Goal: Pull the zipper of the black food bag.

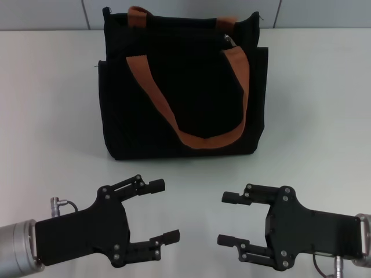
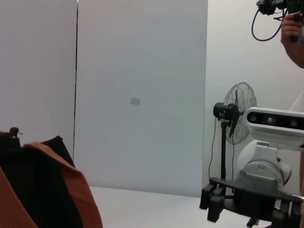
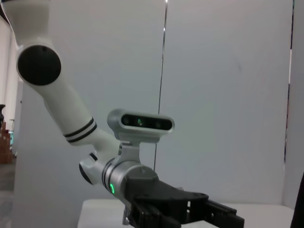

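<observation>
**A:** Where does everything sit right now?

**B:** The black food bag (image 1: 182,87) stands upright at the far middle of the white table (image 1: 52,98), its orange-brown straps (image 1: 191,136) draped down the front face. The zipper (image 1: 229,40) shows as a small silver glint on the bag's upper edge, toward the robot's right, just beside where one strap meets the top.

**A:** And the arms?

**B:** Both are low and near the robot, well apart from the bag. The left gripper (image 1: 160,211) has its fingers spread wide with nothing between them. The right gripper (image 1: 227,219) is the same: released and empty. They face each other across a bare patch of table.

**A:** What could go wrong from here?

**B:** The tab is tiny and tucked against a strap. I would guess that a gripper closing there could catch the strap instead, or pinch fabric together with the tab, and then the slider would not run.

**A:** Anything else?

**B:** The bag is soft and nothing holds it down. If one arm pulls along the track with the other not bracing the bag, the whole bag will likely slide or tip instead of the zipper moving. A pull angled away from the track could also jam the slider or slip off the tab.
</observation>
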{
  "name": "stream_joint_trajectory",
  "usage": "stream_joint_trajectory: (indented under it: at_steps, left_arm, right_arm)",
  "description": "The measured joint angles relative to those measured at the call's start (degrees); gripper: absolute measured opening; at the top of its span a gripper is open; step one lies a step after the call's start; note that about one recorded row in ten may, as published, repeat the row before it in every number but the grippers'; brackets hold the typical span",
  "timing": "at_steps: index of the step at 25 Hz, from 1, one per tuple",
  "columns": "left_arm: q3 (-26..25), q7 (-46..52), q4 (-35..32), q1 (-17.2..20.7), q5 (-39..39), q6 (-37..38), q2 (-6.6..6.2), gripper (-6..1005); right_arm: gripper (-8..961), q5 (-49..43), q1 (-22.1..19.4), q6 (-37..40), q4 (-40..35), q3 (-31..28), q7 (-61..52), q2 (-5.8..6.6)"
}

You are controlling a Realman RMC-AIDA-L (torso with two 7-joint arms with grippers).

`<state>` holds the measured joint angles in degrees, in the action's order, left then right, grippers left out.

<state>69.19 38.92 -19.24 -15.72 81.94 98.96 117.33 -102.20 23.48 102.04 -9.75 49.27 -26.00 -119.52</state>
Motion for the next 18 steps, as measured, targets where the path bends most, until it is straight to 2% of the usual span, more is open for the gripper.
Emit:
stream_joint_trajectory:
  at_steps: [9,18]
  left_arm:
    - [0.0,-0.2,-0.1,0.3,1.3,0.4,0.01,827]
    - [0.0,-0.3,0.3,0.6,1.3,0.6,0.09,827]
  right_arm:
    - [588,-0.1,1.5,-1.7,0.9,2.0,0.1,-0.07]
    - [588,0.1,1.3,-2.4,0.9,1.6,0.1,-0.16]
